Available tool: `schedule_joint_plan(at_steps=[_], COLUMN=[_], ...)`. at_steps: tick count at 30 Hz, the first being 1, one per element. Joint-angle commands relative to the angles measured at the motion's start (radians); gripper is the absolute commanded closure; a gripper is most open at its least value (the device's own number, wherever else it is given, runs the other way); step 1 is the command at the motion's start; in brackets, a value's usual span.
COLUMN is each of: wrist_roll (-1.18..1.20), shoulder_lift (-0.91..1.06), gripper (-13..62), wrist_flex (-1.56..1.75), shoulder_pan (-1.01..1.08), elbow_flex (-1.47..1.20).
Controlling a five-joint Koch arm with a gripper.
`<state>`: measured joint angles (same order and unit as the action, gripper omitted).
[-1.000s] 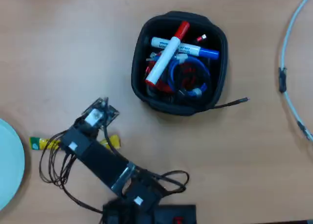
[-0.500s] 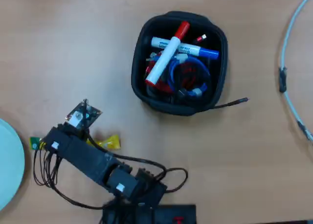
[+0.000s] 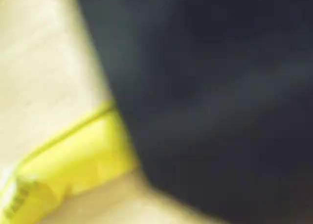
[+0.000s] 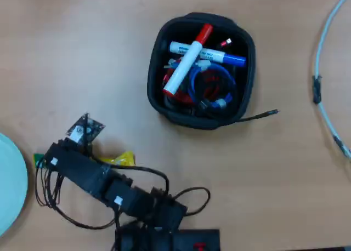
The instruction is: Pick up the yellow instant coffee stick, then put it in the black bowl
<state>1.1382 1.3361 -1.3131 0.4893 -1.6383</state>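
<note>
The yellow instant coffee stick (image 4: pixel 122 159) lies flat on the wooden table at the lower left of the overhead view. Its green end (image 4: pixel 38 160) pokes out on the left, and its middle is hidden under the arm. My gripper (image 4: pixel 64 155) hangs low over that hidden middle, and its jaws are not visible from above. In the wrist view the yellow stick (image 3: pixel 73 160) is very close and blurred, beside a large dark shape (image 3: pixel 210 111) that fills most of the frame. The black bowl (image 4: pixel 192 122) sits at the upper centre, well apart from my gripper.
The bowl holds a red-capped white marker (image 4: pixel 186 62), a blue-capped marker (image 4: pixel 208 55) and coiled blue and red cables. A pale blue plate (image 4: pixel 8 185) sits at the left edge. A grey cable (image 4: pixel 323 70) runs down the right side. The arm's base (image 4: pixel 164 237) is at the bottom.
The arm has swung left and stretched lower over the stick, covering more of its middle. The stick and the bowl have not moved.
</note>
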Motion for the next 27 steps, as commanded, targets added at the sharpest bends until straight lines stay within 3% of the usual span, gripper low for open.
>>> schedule_joint_plan(at_steps=[1, 27], wrist_roll=[0.012, 0.071], shoulder_lift=[0.003, -0.123], gripper=[-7.0, -6.2], wrist_flex=[0.034, 0.054], shoulder_pan=[-0.017, -0.115], elbow_flex=[0.117, 0.219])
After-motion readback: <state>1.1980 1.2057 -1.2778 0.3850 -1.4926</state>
